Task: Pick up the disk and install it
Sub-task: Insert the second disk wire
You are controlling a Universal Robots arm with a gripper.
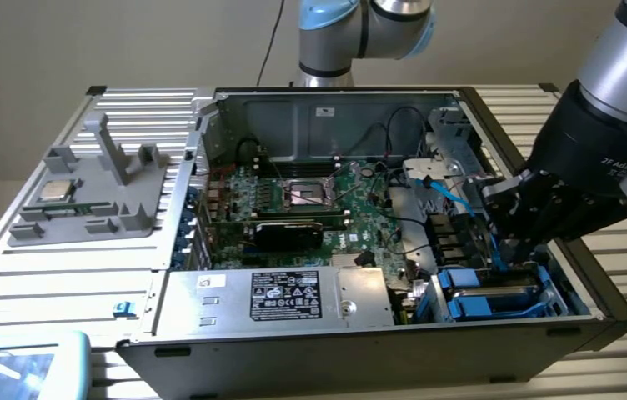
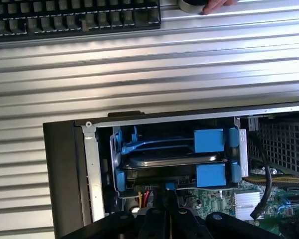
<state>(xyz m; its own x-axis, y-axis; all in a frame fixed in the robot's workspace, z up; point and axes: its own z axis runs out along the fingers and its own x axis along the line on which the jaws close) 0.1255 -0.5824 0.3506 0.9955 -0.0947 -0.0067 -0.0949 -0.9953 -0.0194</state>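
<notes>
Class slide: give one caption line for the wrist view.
Shut gripper poised at the blue-framed disk sitting in the drive bay of the open computer case.

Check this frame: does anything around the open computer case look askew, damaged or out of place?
Nothing stands out. The silver hard drive in its bright blue plastic carrier sits level inside the metal drive bay at the case corner, with the shut black gripper right beside it. No visible damage.
</notes>
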